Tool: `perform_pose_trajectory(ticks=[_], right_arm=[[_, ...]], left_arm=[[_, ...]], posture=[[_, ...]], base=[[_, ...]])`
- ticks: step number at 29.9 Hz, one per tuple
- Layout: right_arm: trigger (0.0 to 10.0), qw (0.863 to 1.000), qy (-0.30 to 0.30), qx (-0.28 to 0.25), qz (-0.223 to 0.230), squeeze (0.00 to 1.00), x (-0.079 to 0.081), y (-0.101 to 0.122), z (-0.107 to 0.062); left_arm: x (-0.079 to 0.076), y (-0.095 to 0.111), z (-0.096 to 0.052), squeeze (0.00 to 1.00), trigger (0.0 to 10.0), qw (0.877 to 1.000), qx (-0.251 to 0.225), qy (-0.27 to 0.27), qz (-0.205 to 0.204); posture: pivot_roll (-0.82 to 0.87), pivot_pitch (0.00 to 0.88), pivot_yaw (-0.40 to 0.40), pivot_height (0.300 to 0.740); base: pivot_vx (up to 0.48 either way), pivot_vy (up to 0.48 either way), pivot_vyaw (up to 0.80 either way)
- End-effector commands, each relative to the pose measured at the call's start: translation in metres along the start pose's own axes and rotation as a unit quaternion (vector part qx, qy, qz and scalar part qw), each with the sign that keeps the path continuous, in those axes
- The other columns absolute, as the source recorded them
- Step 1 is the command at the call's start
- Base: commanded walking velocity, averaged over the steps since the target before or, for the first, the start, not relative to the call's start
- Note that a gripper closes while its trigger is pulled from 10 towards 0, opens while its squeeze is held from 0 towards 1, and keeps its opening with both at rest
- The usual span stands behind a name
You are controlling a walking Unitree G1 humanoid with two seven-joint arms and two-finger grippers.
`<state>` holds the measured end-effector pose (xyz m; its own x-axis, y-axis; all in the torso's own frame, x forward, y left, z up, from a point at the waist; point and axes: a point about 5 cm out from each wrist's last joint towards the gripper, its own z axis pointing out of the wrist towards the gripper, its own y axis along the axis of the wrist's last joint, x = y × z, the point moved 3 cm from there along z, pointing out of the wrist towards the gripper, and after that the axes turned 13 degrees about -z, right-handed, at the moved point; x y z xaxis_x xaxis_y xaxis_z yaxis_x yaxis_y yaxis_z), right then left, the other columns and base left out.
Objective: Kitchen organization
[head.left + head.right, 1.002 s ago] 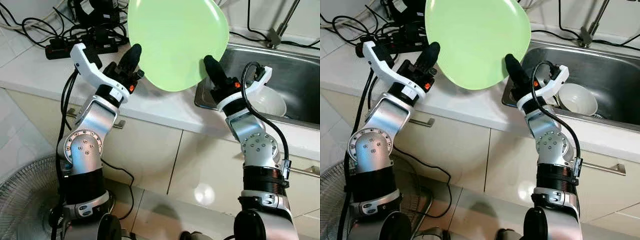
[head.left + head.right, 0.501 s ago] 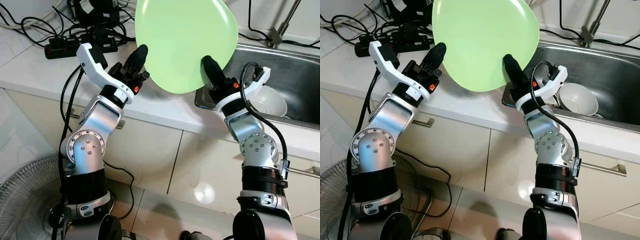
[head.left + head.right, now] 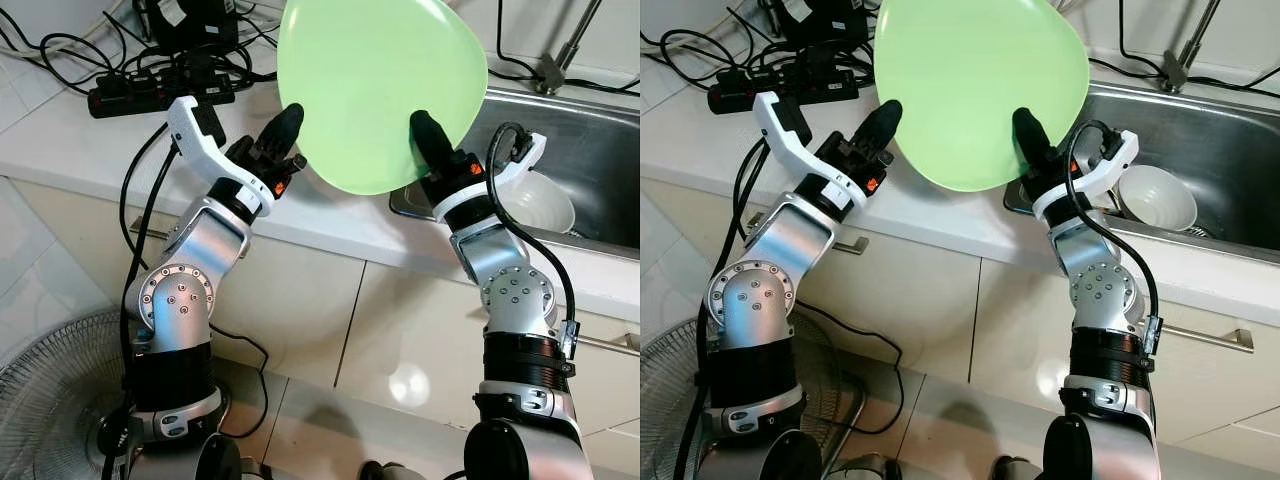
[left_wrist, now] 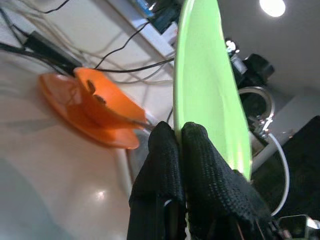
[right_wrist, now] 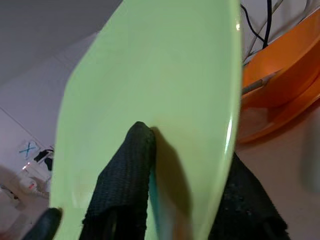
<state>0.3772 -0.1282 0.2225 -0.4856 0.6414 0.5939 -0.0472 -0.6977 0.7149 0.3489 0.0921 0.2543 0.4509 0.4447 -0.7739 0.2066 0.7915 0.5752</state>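
A large pale green plate [image 3: 380,85] is held up on edge over the counter, beside the sink's left end. My left gripper [image 3: 288,118] meets the plate's left rim; in the left wrist view its two black fingers [image 4: 170,150] are pressed together on the rim. My right gripper [image 3: 425,125] is shut on the lower right rim. The right wrist view has one finger [image 5: 132,165] lying on the plate's face [image 5: 150,80] and the other behind it. An orange dish [image 4: 100,110] lies on the counter behind the plate.
A steel sink [image 3: 590,130] on the right holds a white bowl [image 3: 545,205], with a faucet [image 3: 555,60] behind it. A power strip and tangled cables [image 3: 150,95] lie at the counter's back left. Cabinet fronts are below, and a floor fan [image 3: 45,400] stands at lower left.
The plate and the left gripper have shifted a little to the right, toward the sink. The left arm has moved a little to the right with it.
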Motion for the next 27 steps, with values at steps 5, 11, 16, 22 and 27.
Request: perform_pose_trajectory(ticks=[5,11,16,22,27], right_arm=[[0.0,1.0,0.009,-0.007,0.023,0.0,0.007,0.001,0.003],[0.0,0.999,0.009,-0.014,0.035,0.0,0.008,0.003,0.003],[0.0,0.998,0.007,-0.025,0.049,0.0,0.008,0.006,0.004],[0.0,0.994,-0.028,-0.077,0.077,0.0,-0.002,0.024,0.007],[0.0,0.986,-0.065,-0.131,0.086,0.0,-0.018,0.049,0.009]], left_arm=[[-0.005,-0.015,0.004,1.0,10.0,0.999,0.034,-0.003,0.002],[-0.004,-0.015,0.004,1.0,10.0,0.999,0.035,-0.003,0.003],[-0.003,-0.015,0.003,1.0,10.0,0.999,0.036,-0.002,0.004],[-0.002,-0.016,0.002,1.0,10.0,0.999,0.043,-0.004,0.011],[0.001,-0.018,0.001,1.0,10.0,0.998,0.052,0.005,0.041]], posture=[[0.01,0.08,0.009,0.732],[0.01,0.075,0.012,0.732],[0.01,0.073,0.014,0.732],[0.01,0.069,0.016,0.732],[0.01,0.064,0.017,0.732]], base=[[0.0,0.0,0.0],[0.0,0.0,0.0],[0.0,0.0,0.0],[0.0,0.0,0.0],[0.0,0.0,0.0]])
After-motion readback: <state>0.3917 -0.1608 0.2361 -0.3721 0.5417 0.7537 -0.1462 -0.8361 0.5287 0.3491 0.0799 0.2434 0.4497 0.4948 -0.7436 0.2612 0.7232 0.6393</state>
